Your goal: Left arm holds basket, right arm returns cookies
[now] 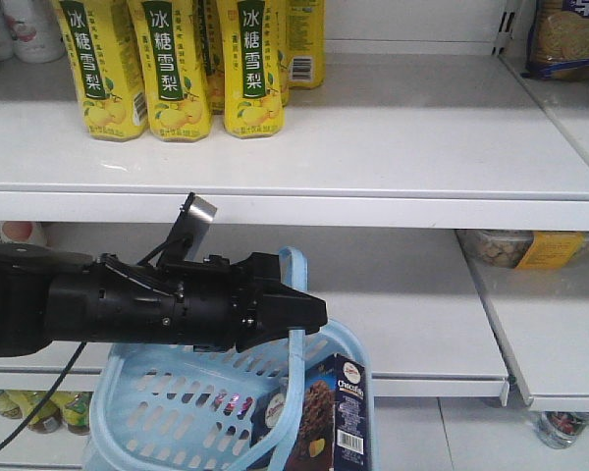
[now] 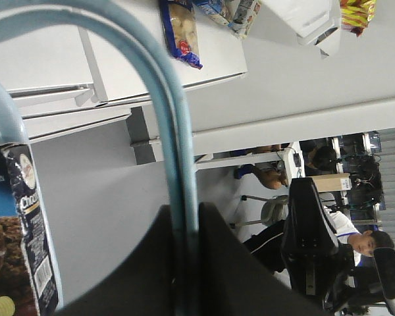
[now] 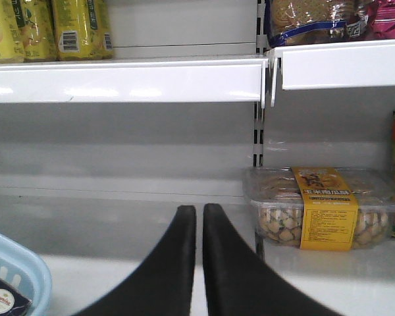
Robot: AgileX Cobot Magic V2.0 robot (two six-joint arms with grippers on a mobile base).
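Observation:
The light blue basket (image 1: pixel 128 392) hangs low in front of the shelves. My left gripper (image 1: pixel 309 312) is shut on one of its hoop handles (image 1: pixel 293 260). In the left wrist view that handle (image 2: pixel 174 131) runs straight down between the two black fingers of the left gripper (image 2: pixel 184 220). The cookies (image 1: pixel 334 417), a dark navy box with a cookie picture, stand upright inside the basket at its right end. They also show at the left edge as the cookies (image 2: pixel 23 243). My right gripper (image 3: pixel 199 210) is shut on nothing, above the lower shelf. To its left are the basket's corner (image 3: pixel 26 266) and the cookies' top (image 3: pixel 3 299).
Yellow drink bottles (image 1: pixel 167 64) stand on the upper shelf (image 1: pixel 373 186). A clear tub of snacks with a yellow label (image 3: pixel 322 207) sits on the lower shelf to the right of my right gripper. Bagged biscuits (image 1: pixel 569 34) lie at the top right. A person (image 2: pixel 355 240) sits behind.

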